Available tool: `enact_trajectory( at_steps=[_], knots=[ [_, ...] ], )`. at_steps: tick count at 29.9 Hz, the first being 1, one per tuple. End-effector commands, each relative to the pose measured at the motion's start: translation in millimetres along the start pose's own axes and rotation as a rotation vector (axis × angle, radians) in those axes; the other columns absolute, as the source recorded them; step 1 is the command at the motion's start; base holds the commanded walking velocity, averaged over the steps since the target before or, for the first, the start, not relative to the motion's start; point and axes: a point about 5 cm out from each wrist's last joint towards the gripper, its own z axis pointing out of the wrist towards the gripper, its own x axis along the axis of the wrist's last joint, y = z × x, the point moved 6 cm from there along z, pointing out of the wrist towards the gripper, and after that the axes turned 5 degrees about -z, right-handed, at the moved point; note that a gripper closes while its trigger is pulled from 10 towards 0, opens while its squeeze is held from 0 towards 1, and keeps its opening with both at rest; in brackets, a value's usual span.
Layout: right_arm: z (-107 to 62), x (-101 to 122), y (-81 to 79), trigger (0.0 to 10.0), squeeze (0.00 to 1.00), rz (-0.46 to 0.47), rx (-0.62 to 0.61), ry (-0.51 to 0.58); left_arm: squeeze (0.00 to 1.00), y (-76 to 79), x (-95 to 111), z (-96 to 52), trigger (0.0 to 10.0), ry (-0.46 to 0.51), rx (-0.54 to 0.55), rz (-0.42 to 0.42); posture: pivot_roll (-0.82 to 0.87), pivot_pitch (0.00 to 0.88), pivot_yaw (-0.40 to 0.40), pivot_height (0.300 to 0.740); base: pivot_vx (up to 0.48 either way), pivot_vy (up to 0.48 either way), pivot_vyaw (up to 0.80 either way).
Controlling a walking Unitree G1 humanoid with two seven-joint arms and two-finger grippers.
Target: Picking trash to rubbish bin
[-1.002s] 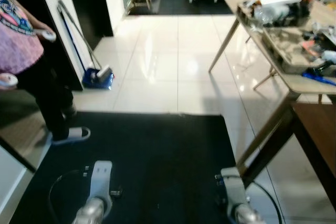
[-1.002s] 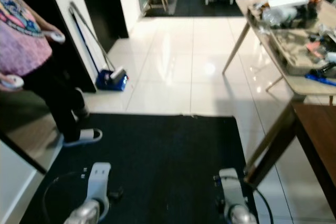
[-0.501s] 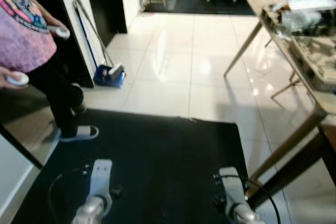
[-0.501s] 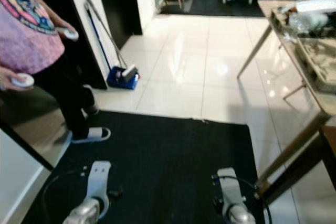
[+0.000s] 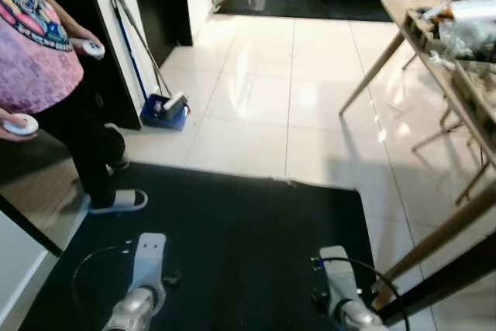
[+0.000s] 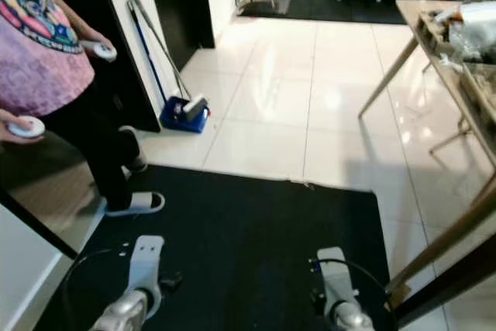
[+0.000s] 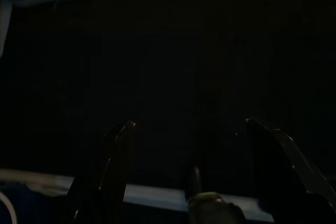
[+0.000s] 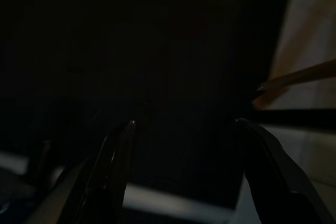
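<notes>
Both silver arms hang low over a black mat (image 5: 232, 230), the left arm (image 5: 144, 281) and the right arm (image 5: 338, 296) at the bottom of the eye views. In the dark left wrist view, my left gripper (image 7: 190, 125) is open above the mat with nothing between its fingers. My right gripper (image 8: 186, 124) is open too and holds nothing, with a wooden table leg (image 8: 299, 77) off to one side. A cluttered table (image 5: 434, 44) with plastic wrapping and boxes on it stands at the right.
A person (image 5: 46, 75) in a pink shirt stands at the left, holding white controllers. A blue dustpan with a long-handled brush (image 5: 164, 108) leans against the wall. White tiled floor (image 5: 271, 98) stretches ahead to a doorway with chairs. Slanted table legs (image 5: 434, 246) cross the right side.
The whole view has swung left, so the table has slid toward the right edge and more of the left wall shows. Both arms hang as before.
</notes>
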Motion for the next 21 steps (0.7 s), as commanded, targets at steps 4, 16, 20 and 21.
enact_trajectory(
  at_steps=[4,16,20,21],
  knots=[
    [-1.4,-9.2,-7.6,10.0,0.00,0.006,0.017,-0.027,0.00,-7.0,-9.7,-2.8,10.0,-0.030,0.019,-0.003,-0.07,0.095,0.026,0.740,0.326,0.000,0.00],
    [-0.9,-5.5,-12.3,10.0,0.00,-0.002,0.039,-0.012,0.00,-9.7,-13.3,-4.2,10.0,-0.035,0.027,-0.005,-0.07,0.099,0.019,0.740,0.327,0.000,0.00],
    [-0.7,-5.0,-12.7,10.0,0.00,-0.003,0.042,-0.012,0.00,-9.5,-14.2,-4.4,10.0,-0.036,0.027,-0.007,-0.07,0.099,0.016,0.740,0.326,0.000,0.00],
    [-0.7,-5.0,-12.8,10.0,0.00,-0.004,0.043,-0.012,0.00,-9.4,-14.2,-4.4,10.0,-0.036,0.028,-0.009,-0.07,0.099,0.015,0.740,0.322,0.000,0.00]
  ],
)
